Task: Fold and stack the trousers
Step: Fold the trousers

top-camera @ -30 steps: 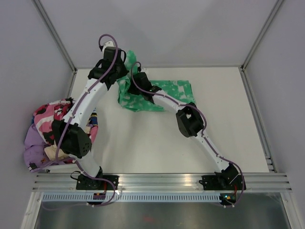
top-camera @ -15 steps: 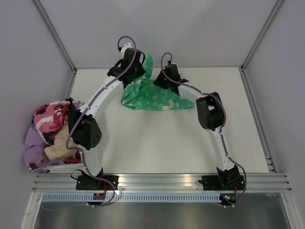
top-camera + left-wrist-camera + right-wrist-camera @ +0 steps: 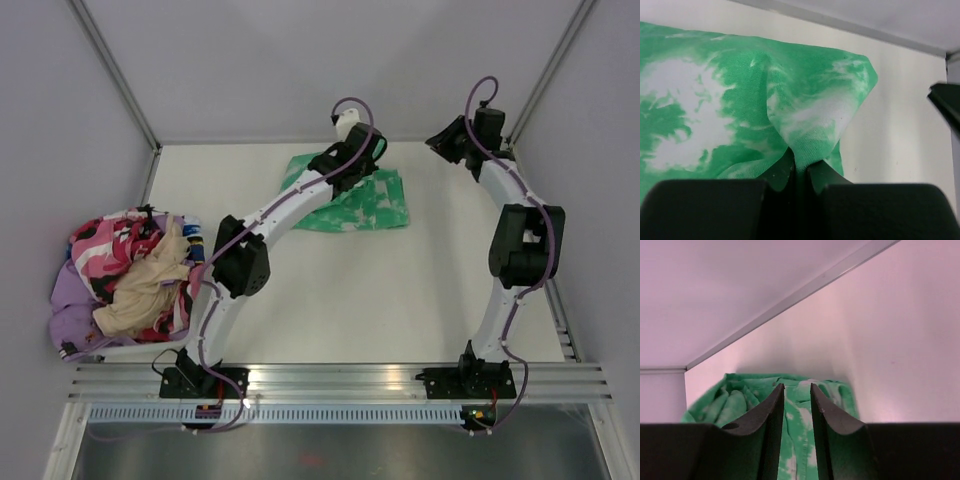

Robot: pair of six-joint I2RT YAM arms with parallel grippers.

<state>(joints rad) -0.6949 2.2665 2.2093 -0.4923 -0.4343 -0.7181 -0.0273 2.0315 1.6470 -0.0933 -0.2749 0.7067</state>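
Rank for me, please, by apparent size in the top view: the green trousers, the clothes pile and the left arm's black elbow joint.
1. clothes pile, largest.
2. green trousers, partly hidden by the left arm.
3. black elbow joint, smallest, though raised nearer the camera.

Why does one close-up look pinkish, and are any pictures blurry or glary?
Right wrist view: a pink cast tints the walls, and its dark fingers look soft. Left wrist view: neutral colour, sharp weave on the trousers. Top view: even light, faint shadows, glare on the metal rail.
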